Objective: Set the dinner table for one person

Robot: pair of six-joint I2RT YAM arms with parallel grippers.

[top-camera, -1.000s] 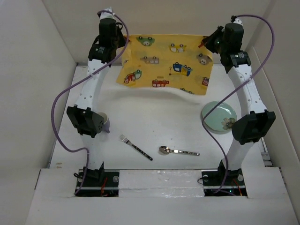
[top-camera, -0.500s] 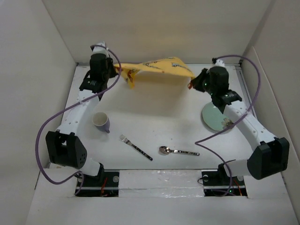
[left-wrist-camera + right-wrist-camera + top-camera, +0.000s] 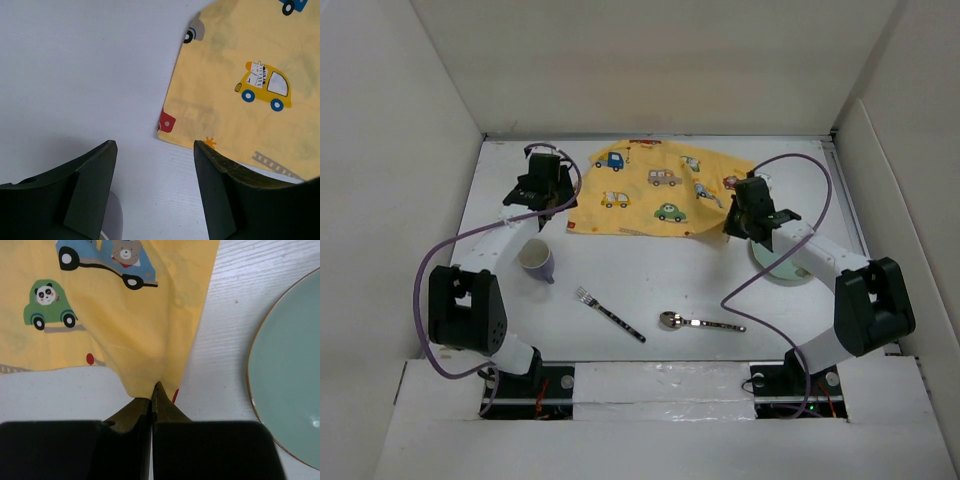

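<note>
A yellow cloth (image 3: 655,190) printed with cartoon cars lies spread flat on the far half of the white dinner table (image 3: 650,270). My left gripper (image 3: 548,203) hovers just left of the cloth's near left corner (image 3: 167,127). It stands open (image 3: 155,145) with only bare table between its fingers. My right gripper (image 3: 732,224) is shut (image 3: 155,387) on the cloth's near right corner, which puckers up into the fingertips. A pale green plate (image 3: 290,380) sits just right of that gripper, and in the top view the plate (image 3: 788,266) is mostly hidden under the right arm.
A white and lilac mug (image 3: 536,260) stands near the left arm, its rim at the bottom edge of the left wrist view (image 3: 112,220). A fork (image 3: 610,314) and a spoon (image 3: 698,322) lie near the front. White walls enclose the table.
Both arms came down and forward with the cloth, which went from hanging in the air to lying flat. The left gripper opened and let go of its corner. The right stayed shut.
</note>
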